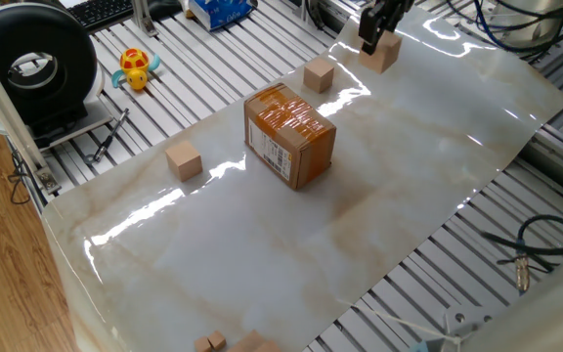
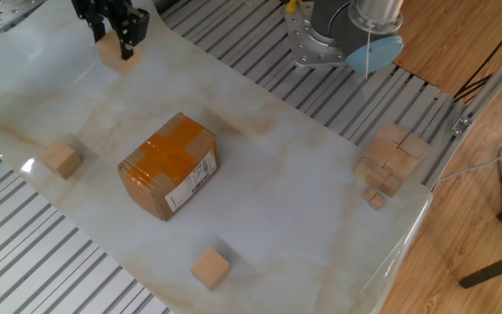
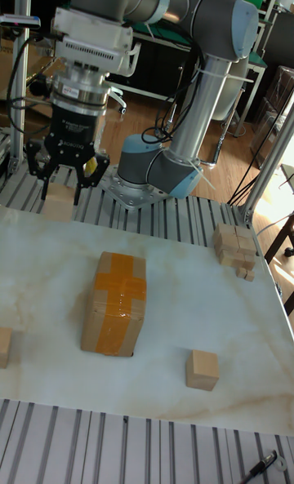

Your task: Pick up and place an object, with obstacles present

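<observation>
Wooden cube (image 2: 111,54) pinched in the gripper (image 2: 112,37), fingers closed on its sides, at the far corner of the marble sheet (image 2: 321,201), well above it. Likely carried out here to stay well apart from the cardboard box (image 2: 168,165) mid-sheet. Two other cubes (image 2: 61,159) (image 2: 210,266) lie loose around the box.

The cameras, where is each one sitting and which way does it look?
One fixed view: high, opposite the robot; only the gripper holding a cube shows.
The other fixed view: high, by the arm's base, facing the box.
Tall fixed view: low in front, showing the whole arm.
All share box and held cube.
</observation>
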